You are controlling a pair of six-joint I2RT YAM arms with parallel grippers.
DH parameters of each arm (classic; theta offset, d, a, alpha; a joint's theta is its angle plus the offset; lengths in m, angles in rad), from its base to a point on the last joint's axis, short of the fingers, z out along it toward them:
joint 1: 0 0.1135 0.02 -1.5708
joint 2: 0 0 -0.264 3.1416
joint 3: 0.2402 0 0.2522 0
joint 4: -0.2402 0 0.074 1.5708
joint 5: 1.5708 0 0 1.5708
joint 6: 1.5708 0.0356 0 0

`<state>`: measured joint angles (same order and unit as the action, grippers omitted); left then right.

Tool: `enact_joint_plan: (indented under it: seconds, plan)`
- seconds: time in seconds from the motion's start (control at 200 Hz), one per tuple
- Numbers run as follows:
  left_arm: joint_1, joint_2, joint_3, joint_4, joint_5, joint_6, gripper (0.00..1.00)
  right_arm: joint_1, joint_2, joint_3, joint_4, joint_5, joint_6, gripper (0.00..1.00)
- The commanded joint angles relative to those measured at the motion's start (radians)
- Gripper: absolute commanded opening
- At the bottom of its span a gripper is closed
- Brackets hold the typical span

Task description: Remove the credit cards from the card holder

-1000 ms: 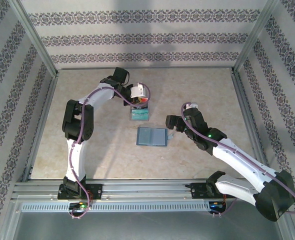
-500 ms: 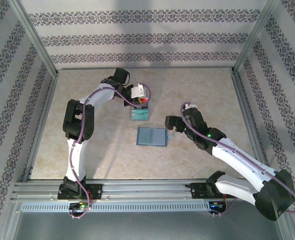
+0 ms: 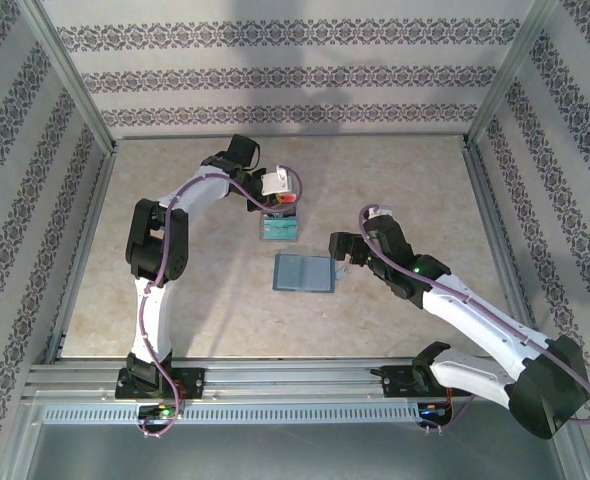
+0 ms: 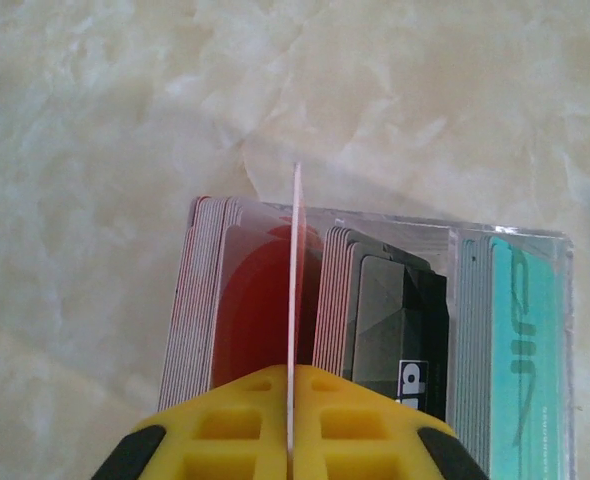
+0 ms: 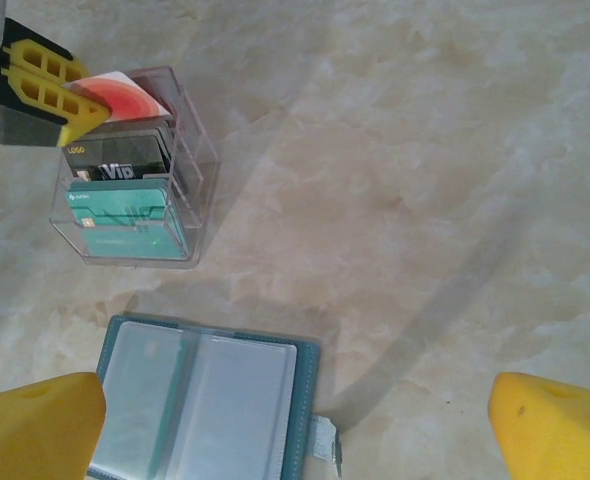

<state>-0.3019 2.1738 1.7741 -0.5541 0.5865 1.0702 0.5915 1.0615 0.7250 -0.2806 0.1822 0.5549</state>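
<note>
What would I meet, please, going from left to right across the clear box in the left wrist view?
red-and-white cards → dark cards → teal-green cards

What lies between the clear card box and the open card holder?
Nothing: the right wrist view shows a bare strip of table between the clear box and the card holder, which lie apart.
</note>
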Motion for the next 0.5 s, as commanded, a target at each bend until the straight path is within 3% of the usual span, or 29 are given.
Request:
enact_joint_plan:
  seconds: [0.0,0.45,0.495]
  plan:
    - [-0.007,-0.028,0.049,-0.028,-0.022,0.009,0.03,0.003,0.009,0.032,0.015,-0.013,0.01,0.98]
    - [-0.008,0.013,0.083,-0.121,-0.025,0.037,0.04,0.004,0.014,0.037,0.014,-0.011,0.003,0.98]
    - [-0.007,0.012,0.078,-0.117,-0.024,0.037,0.12,0.005,0.012,0.037,0.013,-0.01,0.002,0.98]
